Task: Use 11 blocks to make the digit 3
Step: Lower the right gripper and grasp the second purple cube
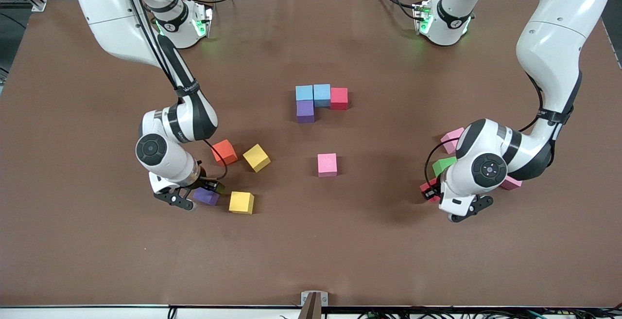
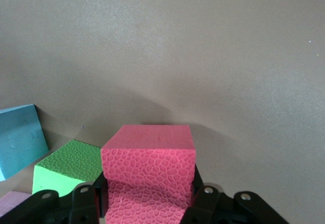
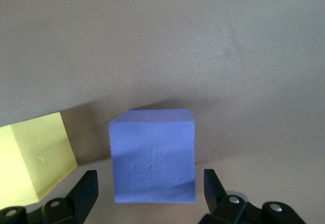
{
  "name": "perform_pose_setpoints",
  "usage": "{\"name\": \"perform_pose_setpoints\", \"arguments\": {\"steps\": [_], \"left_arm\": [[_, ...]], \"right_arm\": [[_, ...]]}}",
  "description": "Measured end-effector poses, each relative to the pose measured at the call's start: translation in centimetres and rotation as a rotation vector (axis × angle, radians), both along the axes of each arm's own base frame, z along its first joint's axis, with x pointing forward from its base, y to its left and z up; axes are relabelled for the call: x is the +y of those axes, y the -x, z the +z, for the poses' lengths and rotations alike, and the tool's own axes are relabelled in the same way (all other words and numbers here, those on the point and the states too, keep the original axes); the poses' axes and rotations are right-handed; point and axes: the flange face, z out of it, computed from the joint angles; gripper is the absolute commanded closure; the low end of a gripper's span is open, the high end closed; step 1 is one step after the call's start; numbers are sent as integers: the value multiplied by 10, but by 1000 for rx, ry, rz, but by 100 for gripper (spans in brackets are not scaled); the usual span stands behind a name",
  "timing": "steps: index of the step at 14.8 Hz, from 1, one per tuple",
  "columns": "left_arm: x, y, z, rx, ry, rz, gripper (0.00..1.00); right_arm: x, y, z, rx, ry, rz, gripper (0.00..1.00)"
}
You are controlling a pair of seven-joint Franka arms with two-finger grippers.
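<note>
A purple block point(image 3: 152, 155) is framed by the spread fingers of the right pincer point(image 3: 150, 196), low on the bench point(image 1: 97, 260) beside a yellow block point(image 1: 241, 202). It should be squeezed evenly on its flat sides. A bumpy red foam block point(image 2: 148, 176) is gripped in the left pincer point(image 2: 147, 198).

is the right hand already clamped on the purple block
No: in the right wrist view the right hand straddles the purple block, with a gap showing between each finger and the block's sides.
</note>
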Motion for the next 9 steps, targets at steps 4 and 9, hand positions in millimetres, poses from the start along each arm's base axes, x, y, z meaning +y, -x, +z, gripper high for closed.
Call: {"name": "perform_pose_setpoints", "arguments": {"steps": [4,9], "left_arm": [[0,0,0,-1,0,0,62],[-1,0,0,-1,0,0,62]], "right_arm": [[-5,-5,1,-9,4,19,15],[-5,-12,-2,-19,27,42,19]]}}
